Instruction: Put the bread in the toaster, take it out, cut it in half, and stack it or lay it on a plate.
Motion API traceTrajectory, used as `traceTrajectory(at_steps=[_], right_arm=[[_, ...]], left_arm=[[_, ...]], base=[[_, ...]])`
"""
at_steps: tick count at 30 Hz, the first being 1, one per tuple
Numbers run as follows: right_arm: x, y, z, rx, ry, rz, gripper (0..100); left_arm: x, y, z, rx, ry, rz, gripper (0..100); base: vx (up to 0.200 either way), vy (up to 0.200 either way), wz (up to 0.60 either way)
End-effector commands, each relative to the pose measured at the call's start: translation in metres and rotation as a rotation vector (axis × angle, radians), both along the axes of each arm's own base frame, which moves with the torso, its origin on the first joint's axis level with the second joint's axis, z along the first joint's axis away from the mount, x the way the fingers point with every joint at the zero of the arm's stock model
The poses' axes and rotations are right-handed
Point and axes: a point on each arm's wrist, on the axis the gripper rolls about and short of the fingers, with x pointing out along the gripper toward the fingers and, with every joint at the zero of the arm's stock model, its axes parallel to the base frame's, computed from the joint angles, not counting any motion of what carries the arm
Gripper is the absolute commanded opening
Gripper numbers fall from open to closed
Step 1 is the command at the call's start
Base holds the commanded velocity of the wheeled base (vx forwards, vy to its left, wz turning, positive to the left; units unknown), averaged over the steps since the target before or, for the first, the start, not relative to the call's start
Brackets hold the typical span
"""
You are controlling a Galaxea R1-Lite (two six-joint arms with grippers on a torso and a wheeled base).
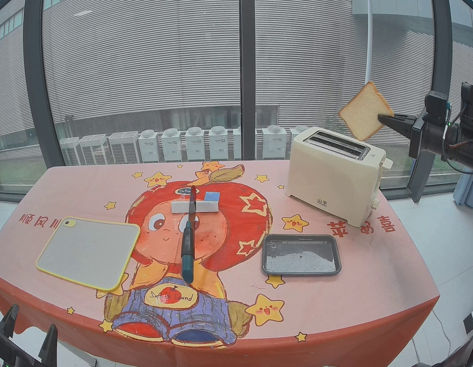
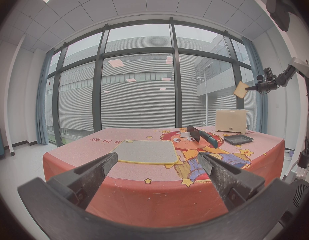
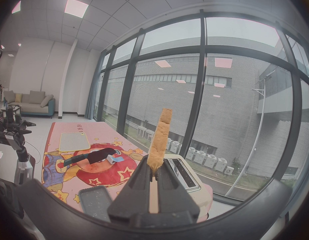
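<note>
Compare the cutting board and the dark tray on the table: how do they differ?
The cutting board is pale grey with a yellow edge; the tray is dark all over. The cutting board looks larger and rimless, the tray smaller with a raised rim. The cutting board lies askew on the robot's left, the tray squarer on the right, before the toaster. Both lie flat and bare.

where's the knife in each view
Head view: knife lies mid-table, blade across a white block, between cutting board and tray.
Left wrist view: knife just past the cutting board, short of the toaster.
Right wrist view: knife between cutting board and tray.
Shared landmark: the cream toaster.
</note>
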Motion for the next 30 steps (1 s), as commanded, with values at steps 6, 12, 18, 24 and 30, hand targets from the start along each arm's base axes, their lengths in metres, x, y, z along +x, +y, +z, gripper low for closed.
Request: traceTrajectory(at_steps=[6, 12, 18, 24, 30], right_arm=[[0.033, -0.001, -0.002, -0.005, -0.008, -0.009, 0], [0.057, -0.004, -0.002, -0.003, -0.023, -0.019, 0], [0.077, -0.008, -0.012, -0.004, -0.008, -0.034, 0], [0.086, -0.015, -0.019, -0.002, 0.006, -0.034, 0], [0.090, -0.016, -0.029, -0.010, 0.026, -0.031, 0]], left_arm=[[0.001, 0.000, -0.005, -0.002, 0.019, 0.000, 100], [0.001, 0.000, -0.005, -0.002, 0.019, 0.000, 100], [0.001, 0.000, -0.005, -0.002, 0.019, 0.000, 100], [0.001, 0.000, -0.005, -0.002, 0.019, 0.000, 100], [0.001, 0.000, -0.005, 0.000, 0.019, 0.000, 100]], base=[[0.000, 0.000, 0.00], [0.000, 0.000, 0.00], [0.000, 0.000, 0.00], [0.000, 0.000, 0.00], [0.000, 0.000, 0.00]])
